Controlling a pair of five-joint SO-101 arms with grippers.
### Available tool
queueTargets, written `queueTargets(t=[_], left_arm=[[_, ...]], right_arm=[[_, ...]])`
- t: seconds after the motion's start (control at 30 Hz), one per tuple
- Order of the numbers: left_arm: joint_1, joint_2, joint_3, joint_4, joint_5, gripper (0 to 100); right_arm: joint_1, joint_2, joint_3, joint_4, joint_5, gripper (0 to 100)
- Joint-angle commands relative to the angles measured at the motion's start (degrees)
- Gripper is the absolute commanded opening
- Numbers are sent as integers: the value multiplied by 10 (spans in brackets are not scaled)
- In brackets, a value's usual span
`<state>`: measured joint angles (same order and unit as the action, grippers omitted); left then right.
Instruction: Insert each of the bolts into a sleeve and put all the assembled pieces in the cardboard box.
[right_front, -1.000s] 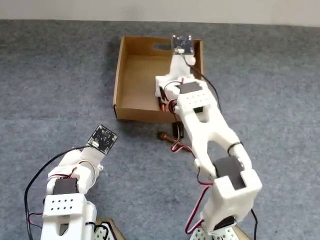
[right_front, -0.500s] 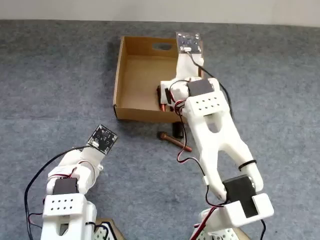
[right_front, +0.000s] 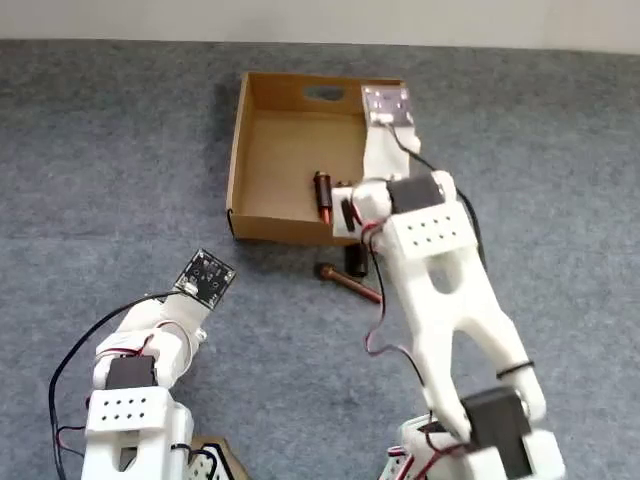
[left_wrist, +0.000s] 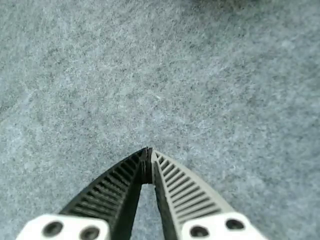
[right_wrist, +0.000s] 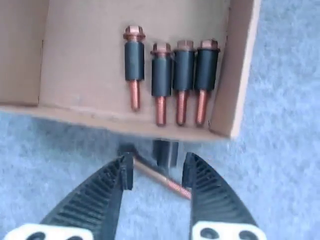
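four assembled pieces (right_wrist: 172, 70) were counted in the cardboard box (right_wrist: 240, 75), and the last bolt (right_wrist: 160, 181) and sleeve (right_wrist: 165, 151), seen just outside it near the open right gripper (right_wrist: 157, 169), were judged due for grasping.

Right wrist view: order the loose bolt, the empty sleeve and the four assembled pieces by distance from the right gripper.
1. loose bolt, between the fingers of the right gripper.
2. empty sleeve, just beyond, before the cardboard box.
3. assembled pieces, inside the box.
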<state>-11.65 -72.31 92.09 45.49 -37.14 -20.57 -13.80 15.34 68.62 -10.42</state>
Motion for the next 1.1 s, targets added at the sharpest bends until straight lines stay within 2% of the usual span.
queueTargets(t=[0.0,0.23,0.37,0.57,0.73,0.93,1.07], left_arm=[[6,-5,-3,-11,-5,10],[6,-5,-3,-11,-5,10],[6,-5,-3,-11,-5,10],[6,-5,-3,-11,-5,10],[6,-5,-3,-11,-5,10],[6,-5,-3,-11,-5,10],[6,-5,-3,-11,-5,10]], right_arm=[[3,-58,75,-15,-4,159],[-21,-48,195,-127,-4,159],[-35,-7,205,-180,-4,159],[-16,83,204,-254,-4,159],[13,116,204,-291,-2,159],[13,141,204,-294,60,152],[13,168,204,-305,61,68]])
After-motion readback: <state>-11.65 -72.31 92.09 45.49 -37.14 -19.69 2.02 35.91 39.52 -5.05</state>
